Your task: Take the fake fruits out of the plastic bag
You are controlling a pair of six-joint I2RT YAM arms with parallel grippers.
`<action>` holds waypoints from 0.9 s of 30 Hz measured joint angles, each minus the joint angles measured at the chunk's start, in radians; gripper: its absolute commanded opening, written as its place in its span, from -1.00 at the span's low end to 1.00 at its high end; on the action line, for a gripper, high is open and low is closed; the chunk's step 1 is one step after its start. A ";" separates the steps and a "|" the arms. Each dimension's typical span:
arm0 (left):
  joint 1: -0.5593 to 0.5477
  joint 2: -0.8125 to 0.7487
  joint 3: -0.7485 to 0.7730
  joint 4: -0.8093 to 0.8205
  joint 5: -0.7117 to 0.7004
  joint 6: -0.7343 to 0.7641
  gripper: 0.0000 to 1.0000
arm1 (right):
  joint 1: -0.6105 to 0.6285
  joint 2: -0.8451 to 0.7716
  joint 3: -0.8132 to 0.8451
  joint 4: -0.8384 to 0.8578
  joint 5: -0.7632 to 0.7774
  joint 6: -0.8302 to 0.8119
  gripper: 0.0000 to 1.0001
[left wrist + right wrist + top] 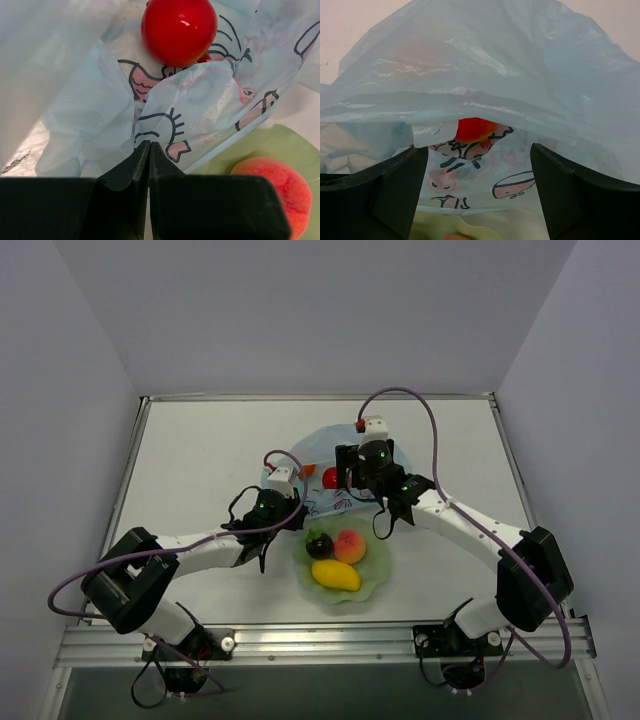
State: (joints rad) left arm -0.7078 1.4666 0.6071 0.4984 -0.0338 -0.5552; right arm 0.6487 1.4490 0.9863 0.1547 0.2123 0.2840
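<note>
The light-blue plastic bag [325, 452] lies crumpled behind the bowl, its printed white panel facing the arms. A glossy red fruit [330, 477] sits in its mouth, and a bit of orange shows to its left. My left gripper [298, 500] is shut, its tips pinching a fold of the bag's edge [200, 100]; the red fruit [179, 30] lies just beyond. My right gripper [350, 470] is open and empty at the bag's mouth. In the right wrist view, the bag [495, 65] arches over a red-orange fruit [475, 130] between my spread fingers [400, 185].
A pale green scalloped bowl [378, 558] stands in front of the bag, holding a dark purple fruit [319, 545], a peach [349, 545] and a yellow mango [337, 575]. The peach [280, 185] lies close to the right of my left gripper. Walls enclose the table.
</note>
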 measured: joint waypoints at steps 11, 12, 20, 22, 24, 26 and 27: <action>-0.005 0.026 0.002 0.008 0.012 -0.006 -0.95 | 0.002 0.302 0.148 0.015 -0.027 -0.032 0.89; -0.005 0.026 0.003 0.008 0.013 -0.006 -0.95 | 0.002 0.332 0.159 0.014 -0.027 -0.038 0.94; -0.005 0.026 0.004 0.008 0.016 -0.006 -0.95 | -0.013 0.469 0.224 0.021 -0.031 -0.046 0.74; -0.005 0.026 0.004 0.008 0.016 -0.006 -0.95 | -0.013 0.480 0.230 0.029 -0.032 -0.047 0.54; -0.005 0.026 0.004 0.008 0.016 -0.006 -0.95 | -0.012 0.480 0.230 0.034 -0.029 -0.046 0.23; -0.005 0.026 0.004 0.008 0.016 -0.006 -0.95 | -0.009 0.480 0.230 0.053 -0.025 -0.047 -0.04; -0.005 0.026 0.004 0.008 0.015 -0.006 -0.95 | -0.006 0.479 0.230 0.060 -0.019 -0.047 -0.05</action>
State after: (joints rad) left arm -0.7124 1.4921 0.6109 0.5060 -0.0185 -0.5613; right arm 0.6422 1.9278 1.2160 0.2150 0.1936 0.2375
